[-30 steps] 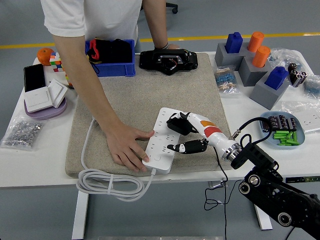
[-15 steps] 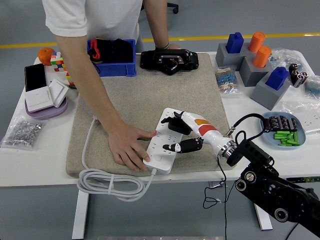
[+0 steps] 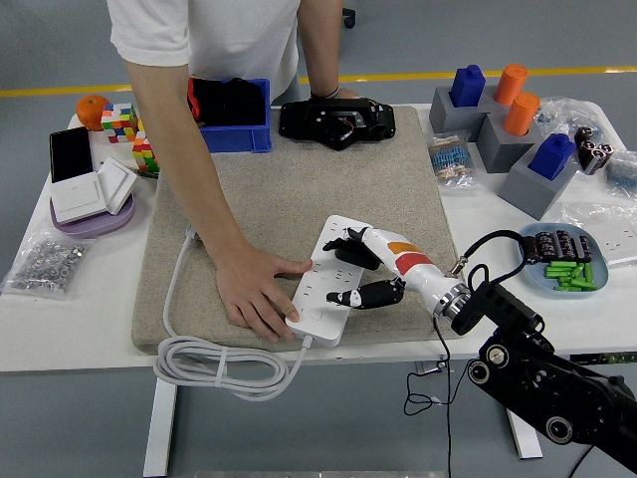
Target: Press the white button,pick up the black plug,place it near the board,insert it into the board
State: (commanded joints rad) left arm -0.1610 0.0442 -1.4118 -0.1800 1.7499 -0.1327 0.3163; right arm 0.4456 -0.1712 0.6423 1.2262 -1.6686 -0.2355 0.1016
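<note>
Right hand (image 3: 366, 269) positioned over the right half of the white power strip (image 3: 320, 299), arm entering from the lower right corner. Black-tipped fingers (image 3: 350, 244) curled down around the black plug (image 3: 356, 256), thumb (image 3: 370, 294) extended toward the left along the strip face below it. Plug held against the upper section of the strip; seating depth in the socket not discernible. Strip laid diagonally on the grey felt mat (image 3: 289, 189), white cable (image 3: 214, 360) leaving its lower end and coiled in loops at the near edge of the white table (image 3: 70, 319). White button visible at the lower end of the strip.

Person's hand (image 3: 254, 294) pressed flat on the mat with fingertips resting on the left edge of the strip, forearm reaching down from the far side. Person's other hand placed behind the black device (image 3: 333, 119) at the far edge of the mat.

Blue bin (image 3: 239, 134) on the far left corner of the mat. Phone (image 3: 68, 151) and white wall switches (image 3: 95, 191) on the far left. Grey blocks with blue and orange pegs (image 3: 508, 119) at the far right, blue tray of green parts (image 3: 567, 261) near the right edge.
</note>
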